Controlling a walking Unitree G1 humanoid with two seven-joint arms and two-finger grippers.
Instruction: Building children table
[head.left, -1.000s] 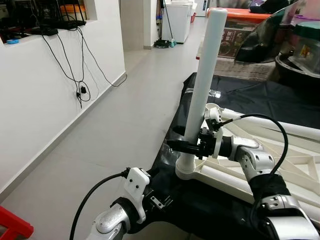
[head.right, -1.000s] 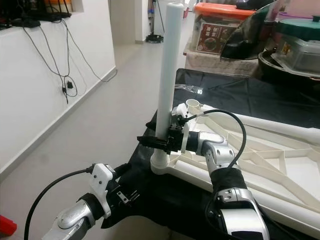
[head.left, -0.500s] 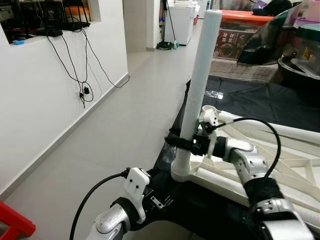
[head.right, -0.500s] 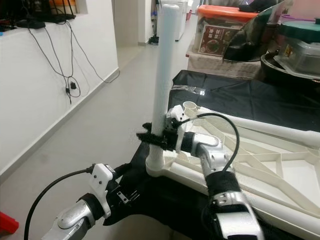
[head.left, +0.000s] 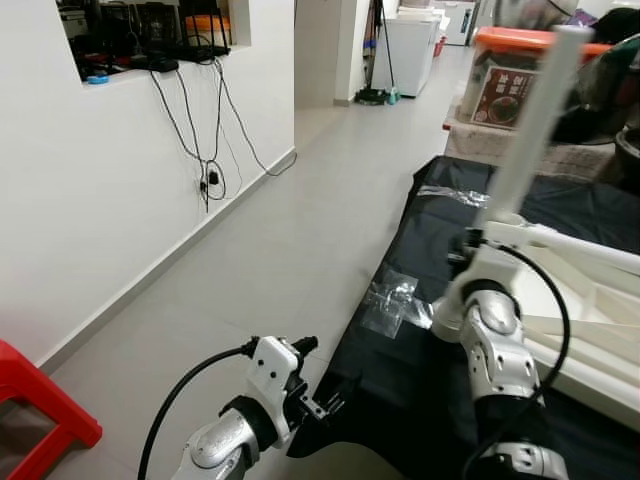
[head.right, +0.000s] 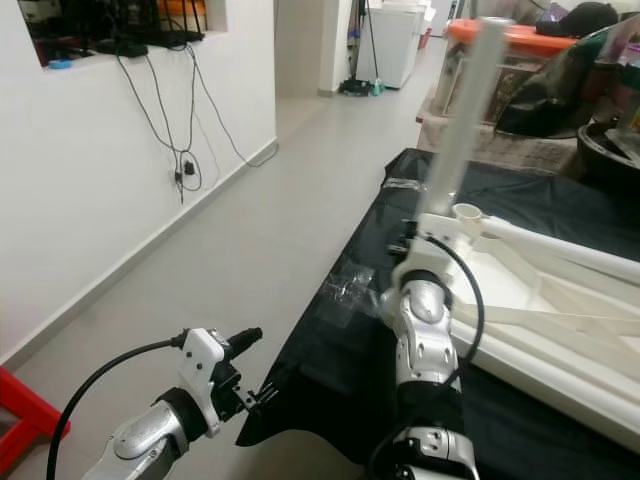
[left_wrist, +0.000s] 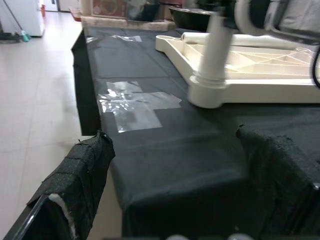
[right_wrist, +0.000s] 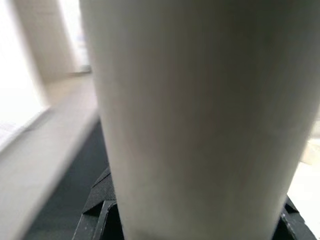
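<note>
I have the leg (head.right: 462, 120) clenched in my right gripper (right_wrist: 200, 220), standing in the frame's (head.right: 560, 300) corner socket. I'd keep it plumb and press straight down. Left gripper (left_wrist: 175, 170) idles, fingers apart.

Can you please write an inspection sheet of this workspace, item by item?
Surface: black cloth on the work surface.
Job's things: white leg upright in a corner socket of the upside-down white tabletop.
Clutter: clear plastic wrap on the cloth; bins behind.
Pincers: right pincer on the leg; left pincer open, low by the cloth edge.
Cables: black cables on the wall.
Surroundings: grey floor, red stool.
</note>
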